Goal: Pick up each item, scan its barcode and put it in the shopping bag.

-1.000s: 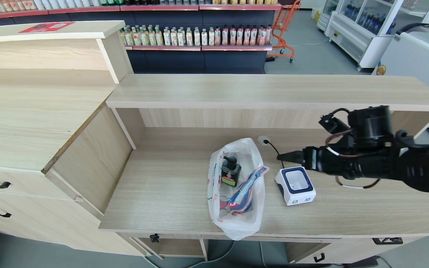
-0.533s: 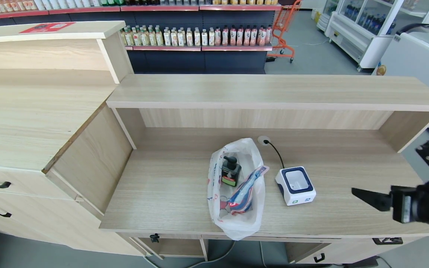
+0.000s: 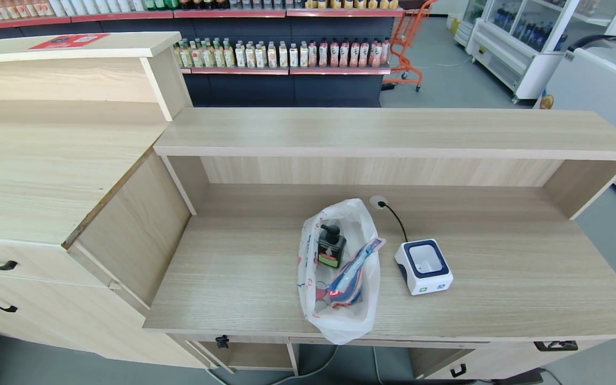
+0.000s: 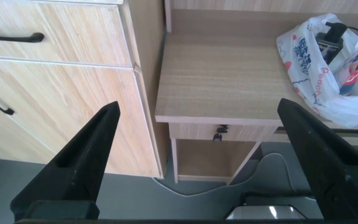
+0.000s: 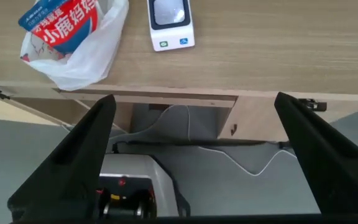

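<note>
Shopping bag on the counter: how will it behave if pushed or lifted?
Likely floppy: the shopping bag is thin, crumpled plastic, so a push probably deforms it. Lifted, the pump bottle and blue packet inside could shift.

1. Worktop: bare wood is offered right of the scanner and left of the shopping bag.
2. Shopping bag: stood mid-counter at the front edge, mouth opened upward; a narrow gap is left to the scanner.
3. Cable: laid from the scanner toward the back.
4. Upper ledge: raised along the rear.
5. Left side panel and right side panel: the recess is closed at both ends.
</note>
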Available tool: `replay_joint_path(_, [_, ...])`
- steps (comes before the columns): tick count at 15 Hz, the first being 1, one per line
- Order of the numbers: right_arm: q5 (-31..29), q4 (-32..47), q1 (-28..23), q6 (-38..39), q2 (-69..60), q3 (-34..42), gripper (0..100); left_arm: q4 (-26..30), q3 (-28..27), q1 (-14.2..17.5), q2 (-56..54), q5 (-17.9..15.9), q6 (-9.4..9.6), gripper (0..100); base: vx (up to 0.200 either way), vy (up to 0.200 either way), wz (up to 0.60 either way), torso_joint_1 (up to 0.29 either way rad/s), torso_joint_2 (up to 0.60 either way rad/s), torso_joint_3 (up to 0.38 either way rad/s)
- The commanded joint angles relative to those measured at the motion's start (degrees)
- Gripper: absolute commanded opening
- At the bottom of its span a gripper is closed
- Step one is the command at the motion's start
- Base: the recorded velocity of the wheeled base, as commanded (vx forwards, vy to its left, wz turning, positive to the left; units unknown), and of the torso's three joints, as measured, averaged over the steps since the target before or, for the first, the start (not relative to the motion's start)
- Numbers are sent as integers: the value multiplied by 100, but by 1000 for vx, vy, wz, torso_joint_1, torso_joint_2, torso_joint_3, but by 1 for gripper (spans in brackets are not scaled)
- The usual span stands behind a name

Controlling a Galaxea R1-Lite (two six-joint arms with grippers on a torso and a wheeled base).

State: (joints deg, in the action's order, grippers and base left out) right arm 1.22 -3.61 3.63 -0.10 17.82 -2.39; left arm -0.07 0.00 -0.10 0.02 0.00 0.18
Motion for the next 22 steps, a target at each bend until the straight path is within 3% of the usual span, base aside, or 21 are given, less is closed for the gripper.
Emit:
replay_joint_path(1, [-8,352,-64,-105,-1316,239,100,-1,0,1,6,0,-1,100,0,0,0,0,0,0])
replay_joint_path(11, [10,361,-56,-236,-1308,239,100,-1,0,1,6,0,-9,100,0,0,0,0,0,0])
replay_joint_path(13, [10,361,-56,-236,-1308,239,100,-10,0,1,6,9,-185,100,0,0,0,0,0,0])
replay_joint_path(15, [10,361,-56,-236,-1316,239,100,-1,0,1,6,-9,52,100,0,-200,0,2,5,5])
replay_joint_path(22, [10,361,-56,-245,-1316,239,100,-1,0,1,6,-9,70,100,0,-200,0,3,6,1])
